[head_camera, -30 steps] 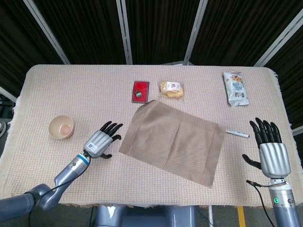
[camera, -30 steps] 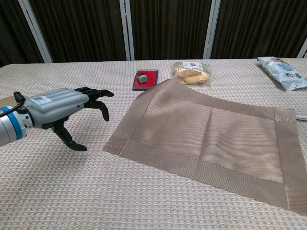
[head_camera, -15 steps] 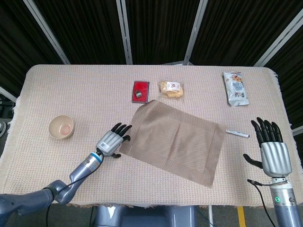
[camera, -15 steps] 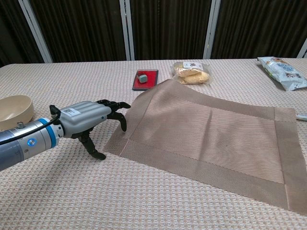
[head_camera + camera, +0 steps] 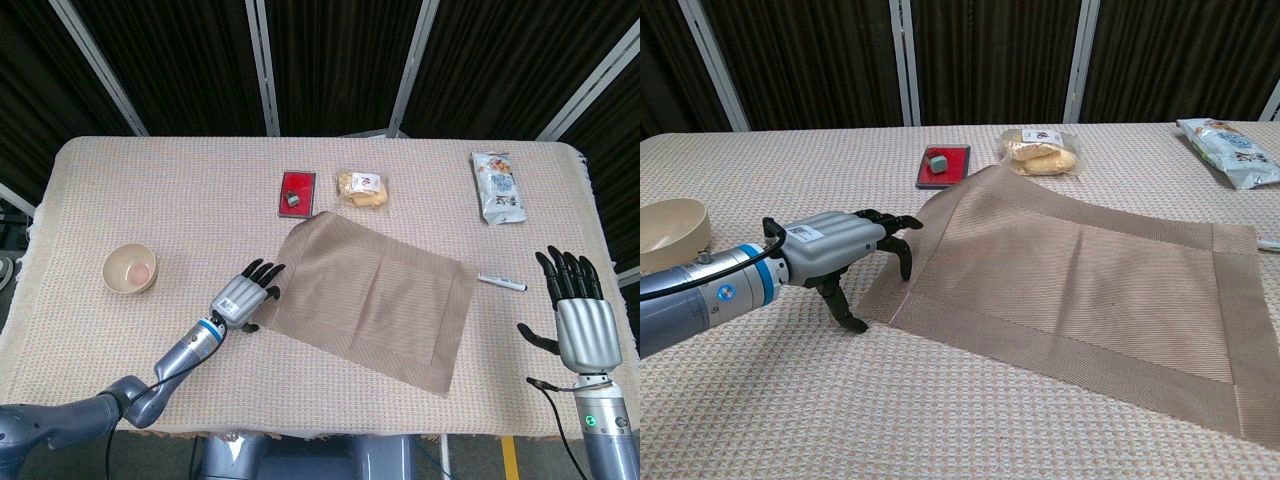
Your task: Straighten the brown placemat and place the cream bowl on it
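- Brown placemat (image 5: 368, 300) lies skewed on the table (image 5: 150, 200), its near-left edge directly under the left hand's fingertips (image 5: 902, 262); its far corner rides up against the red tray, and its right end stretches well away from those fingers.
- Left hand (image 5: 243, 297) holds nothing: its fingers are spread and curved downward, the tips over the mat's left border, the thumb pointing down to the cloth just outside the mat's edge. Whether the tips actually press the mat cannot be told.
- Right hand (image 5: 576, 315) hovers palm-down with fingers straight and apart, thumb out to the side, gripping nothing. It sits past the mat's right edge, well apart from it.
- Snack packet (image 5: 497, 186) lies far ahead of the right hand's fingers, near the table's back edge.
- Cream bowl (image 5: 129, 268) stands upright behind the left hand's wrist side, well away from its fingers and off the mat.
- Bagged pastry (image 5: 362, 187) sits beyond the mat's far corner, ahead of the left fingers.
- Red tray (image 5: 296, 192) with a small grey object in it lies beside the pastry.
- White pen (image 5: 501, 282) lies between the mat's right edge and the right hand's fingertips.
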Motion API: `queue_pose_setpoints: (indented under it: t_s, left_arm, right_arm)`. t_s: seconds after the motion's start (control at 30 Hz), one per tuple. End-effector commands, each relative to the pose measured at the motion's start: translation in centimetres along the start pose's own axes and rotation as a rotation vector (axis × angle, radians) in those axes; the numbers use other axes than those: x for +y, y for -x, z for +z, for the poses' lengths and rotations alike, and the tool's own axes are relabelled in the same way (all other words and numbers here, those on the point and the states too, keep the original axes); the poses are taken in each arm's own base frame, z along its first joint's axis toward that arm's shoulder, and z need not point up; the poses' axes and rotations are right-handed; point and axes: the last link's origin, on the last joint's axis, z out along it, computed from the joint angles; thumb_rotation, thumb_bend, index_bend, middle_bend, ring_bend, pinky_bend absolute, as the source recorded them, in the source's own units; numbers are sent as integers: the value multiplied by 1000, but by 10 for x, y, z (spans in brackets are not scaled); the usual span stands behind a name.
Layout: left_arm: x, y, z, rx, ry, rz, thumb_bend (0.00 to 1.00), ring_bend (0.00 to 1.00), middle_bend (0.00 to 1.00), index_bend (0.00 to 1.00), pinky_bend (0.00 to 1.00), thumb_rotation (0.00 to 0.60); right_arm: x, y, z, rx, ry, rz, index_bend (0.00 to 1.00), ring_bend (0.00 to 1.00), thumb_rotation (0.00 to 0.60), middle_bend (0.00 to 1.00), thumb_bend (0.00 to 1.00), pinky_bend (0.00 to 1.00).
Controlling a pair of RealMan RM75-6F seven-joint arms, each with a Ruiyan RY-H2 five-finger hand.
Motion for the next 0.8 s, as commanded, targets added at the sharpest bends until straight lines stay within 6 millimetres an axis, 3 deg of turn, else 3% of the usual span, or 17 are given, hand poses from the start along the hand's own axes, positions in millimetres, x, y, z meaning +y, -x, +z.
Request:
queue_pose_setpoints:
  t_s: [0.03,0.8]
  left_arm:
    - [0,-2,-1,-9,0,12,102,0,0,354,0,600]
    - [-1,-14,-5,-4,-11,31,107,0,0,354,0,600]
  right_arm:
    - [0,-1,0,2,0,0,0,0,600,0,0,0]
    - [0,-4,-1,9,-2,5,0,0,600,0,0,0]
